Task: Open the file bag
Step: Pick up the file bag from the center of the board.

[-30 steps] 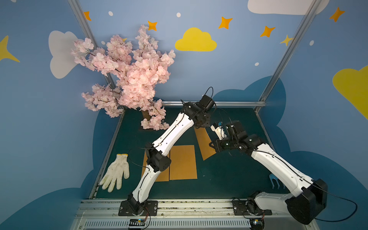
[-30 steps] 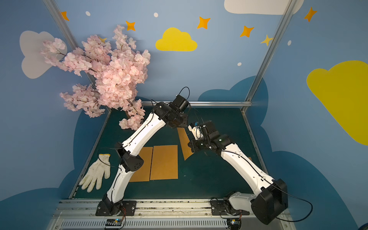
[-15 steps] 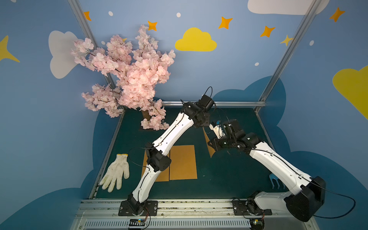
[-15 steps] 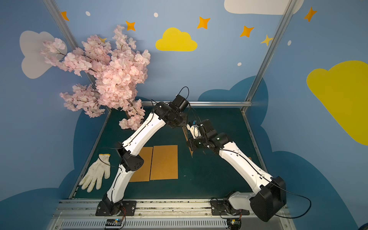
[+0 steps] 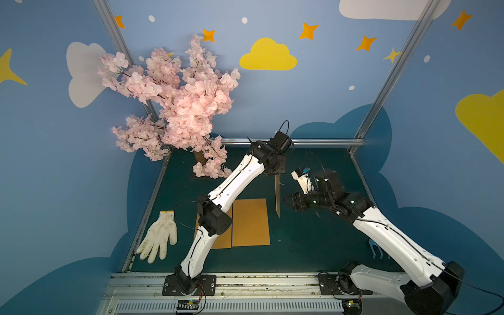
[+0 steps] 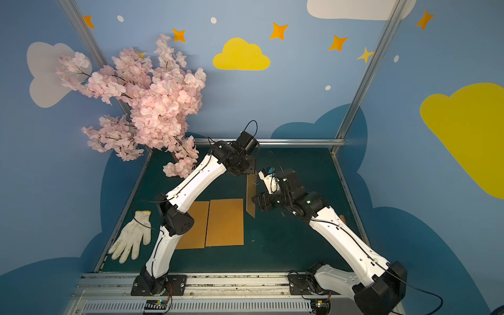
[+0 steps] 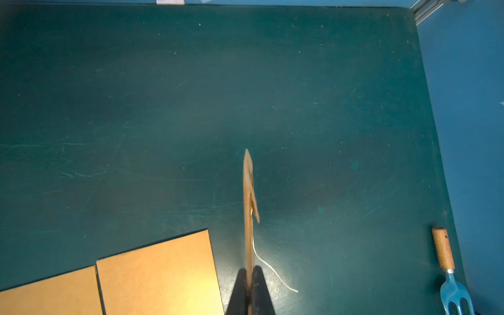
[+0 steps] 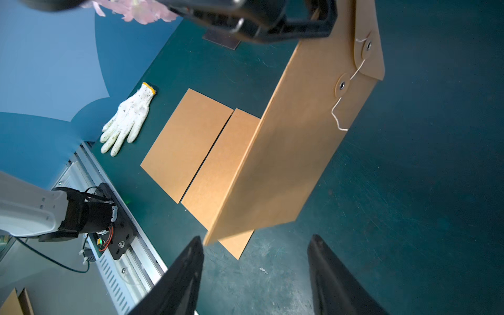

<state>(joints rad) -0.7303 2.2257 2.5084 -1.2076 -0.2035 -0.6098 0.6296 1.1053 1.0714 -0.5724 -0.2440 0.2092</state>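
The file bag (image 8: 294, 152) is a brown kraft envelope with a flap, two round clasps and a white string (image 8: 339, 120) whose loose end dangles. It hangs upright above the green table, edge-on in both top views (image 5: 277, 195) (image 6: 250, 196). My left gripper (image 7: 248, 272) is shut on its upper edge. My right gripper (image 8: 256, 241) is open by the bag's lower end (image 5: 286, 200), with nothing between its fingers. The bag's bottom corner sits right beside one fingertip (image 8: 199, 245).
Two flat kraft sheets (image 5: 251, 222) (image 5: 218, 237) lie side by side mid-table. A white work glove (image 5: 159, 237) lies at the left edge. A pink blossom tree (image 5: 180, 109) stands at the back left. A small blue garden fork (image 7: 447, 267) lies by the right wall.
My right gripper has opened and no longer grips the bag. The bag, slanted before, has swung to hang straight down from the left gripper.
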